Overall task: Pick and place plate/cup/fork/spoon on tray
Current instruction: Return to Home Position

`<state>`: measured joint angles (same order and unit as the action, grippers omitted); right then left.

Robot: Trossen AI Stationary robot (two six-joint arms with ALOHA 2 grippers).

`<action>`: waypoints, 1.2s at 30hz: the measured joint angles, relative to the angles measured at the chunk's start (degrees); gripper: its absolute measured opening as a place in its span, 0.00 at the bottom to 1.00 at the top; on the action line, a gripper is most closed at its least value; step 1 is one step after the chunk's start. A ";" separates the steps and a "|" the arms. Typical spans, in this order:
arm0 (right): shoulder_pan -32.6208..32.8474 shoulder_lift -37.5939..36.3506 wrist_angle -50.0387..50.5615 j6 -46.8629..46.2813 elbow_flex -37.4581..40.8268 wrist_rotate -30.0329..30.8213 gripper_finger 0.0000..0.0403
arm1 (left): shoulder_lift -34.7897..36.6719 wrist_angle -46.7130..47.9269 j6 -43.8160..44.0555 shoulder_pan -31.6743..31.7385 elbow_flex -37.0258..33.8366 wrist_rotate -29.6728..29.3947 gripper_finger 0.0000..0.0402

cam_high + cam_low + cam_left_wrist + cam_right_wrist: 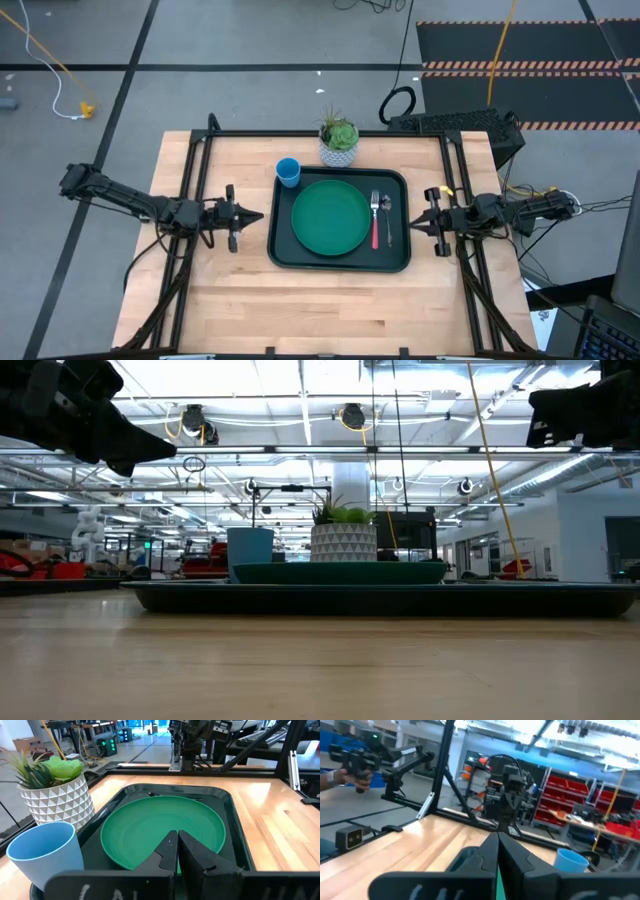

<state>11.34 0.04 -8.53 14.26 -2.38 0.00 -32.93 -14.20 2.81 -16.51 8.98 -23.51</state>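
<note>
Plate [330, 217], fork [375, 222], spoon [386, 212] lie on the tray [281, 250].
Cup [288, 172] at its 11 o'clock corner; left gripper [258, 215] and right gripper [417, 224] pressed together, holding nothing.

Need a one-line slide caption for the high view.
Plate, fork and spoon on the tray, cup at its corner; both end effectors, left and right, shut beside it.

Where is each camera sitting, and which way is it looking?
High view: above the table, looking straight down; both arms show, left tool and right tool either side of the tray.
Low view: at table-top height, looking level across at the tray; the arms hang in from above.
Left wrist view: on the left arm, looking over its shut tool at the plate.
Right wrist view: on the right arm, past its shut tool.
Shared: both wrist views show the cup.
</note>
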 joint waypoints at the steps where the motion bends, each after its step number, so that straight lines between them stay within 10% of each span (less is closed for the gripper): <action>1: -0.01 0.01 -0.06 0.38 0.01 -0.17 0.00 | 0.00 0.02 0.05 0.00 -0.01 0.00 0.04; 36: -9.14 0.22 7.18 -4.51 1.56 -0.04 0.00 | -0.01 0.03 -0.09 0.00 0.01 -0.56 0.04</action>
<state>2.20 0.26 -1.36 9.75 -0.82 -0.04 -32.94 -14.16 2.72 -16.51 8.99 -24.06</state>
